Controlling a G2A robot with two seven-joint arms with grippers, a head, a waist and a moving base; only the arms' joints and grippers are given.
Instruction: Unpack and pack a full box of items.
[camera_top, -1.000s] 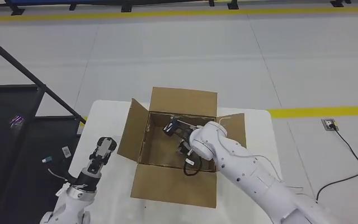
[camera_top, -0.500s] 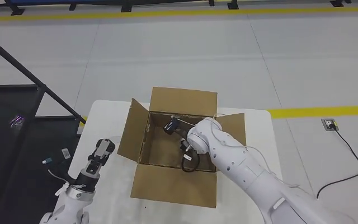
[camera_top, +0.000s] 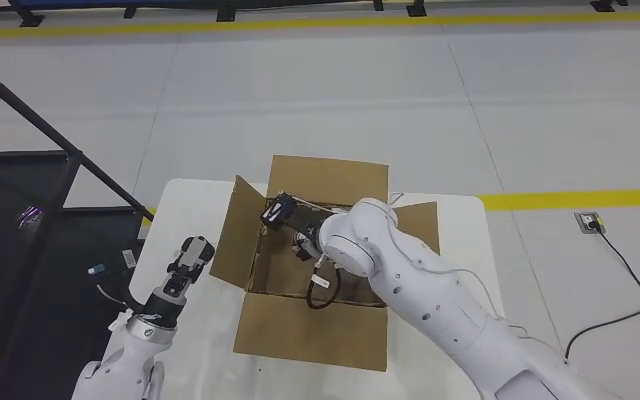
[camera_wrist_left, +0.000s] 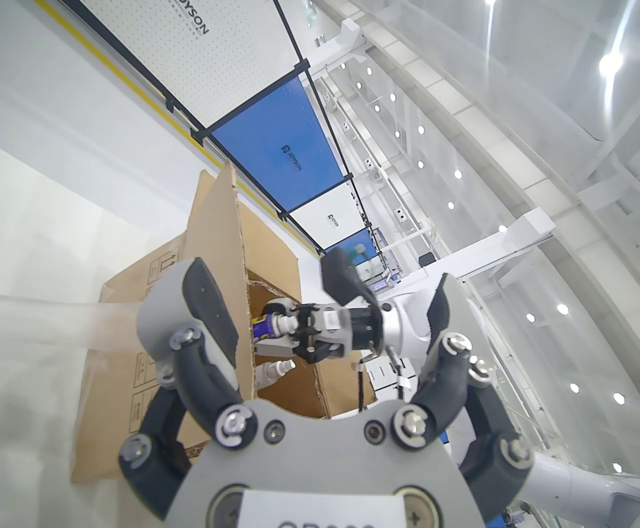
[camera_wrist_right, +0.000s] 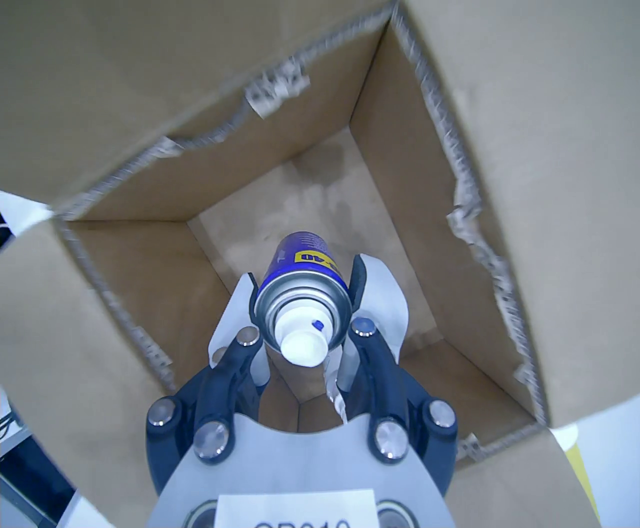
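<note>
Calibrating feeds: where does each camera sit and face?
Top view: above the arms, looking down at table and cardboard box; both arms show.
Left wrist view: looks up past the open left hand at the box and ceiling.
Right wrist view: looks down into the box past the right hand gripping a spray can.
Shared: box in all; can in both wrist views.

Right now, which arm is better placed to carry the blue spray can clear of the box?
Right. The right gripper is shut on the spray can, holding it above the floor of the box. The left gripper is open and empty, outside the box beside a side flap.
</note>
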